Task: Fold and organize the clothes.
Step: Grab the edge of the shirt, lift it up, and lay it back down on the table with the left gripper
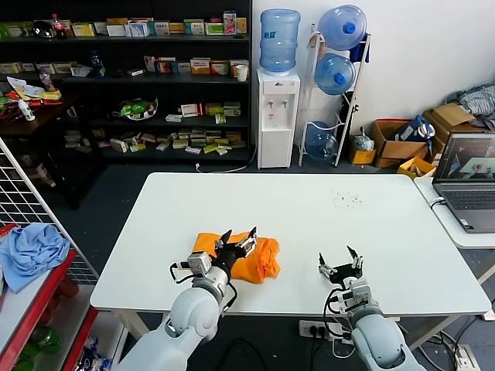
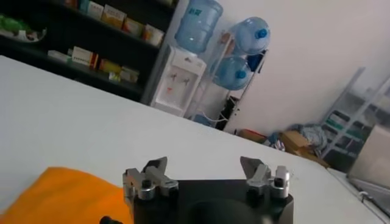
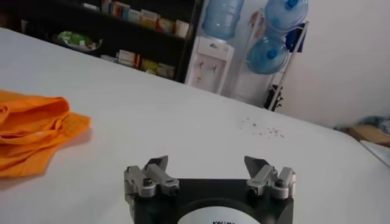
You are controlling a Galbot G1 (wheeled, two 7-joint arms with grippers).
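The clothes are a bright orange T-shirt [image 1: 255, 261] lying in a loosely folded bundle on the white table [image 1: 309, 209], near its front left. My left gripper [image 1: 237, 238] hovers just over the bundle's top, open, with nothing between its fingers. In the left wrist view the left gripper [image 2: 205, 165] has its jaws wide apart and the orange T-shirt [image 2: 61, 198] lies beside and below it. My right gripper [image 1: 342, 260] stands open over bare table to the right of the bundle. In the right wrist view the right gripper [image 3: 207, 164] is empty, with the T-shirt [image 3: 33, 131] off to one side.
A laptop [image 1: 468, 179] sits on a second table at the right. A light blue cloth [image 1: 29, 251] lies on a red-edged rack at the left. Behind the table stand a water dispenser [image 1: 278, 116], bottle rack [image 1: 338, 85] and dark shelves [image 1: 131, 77]. Small specks [image 1: 346, 199] dot the table's far right.
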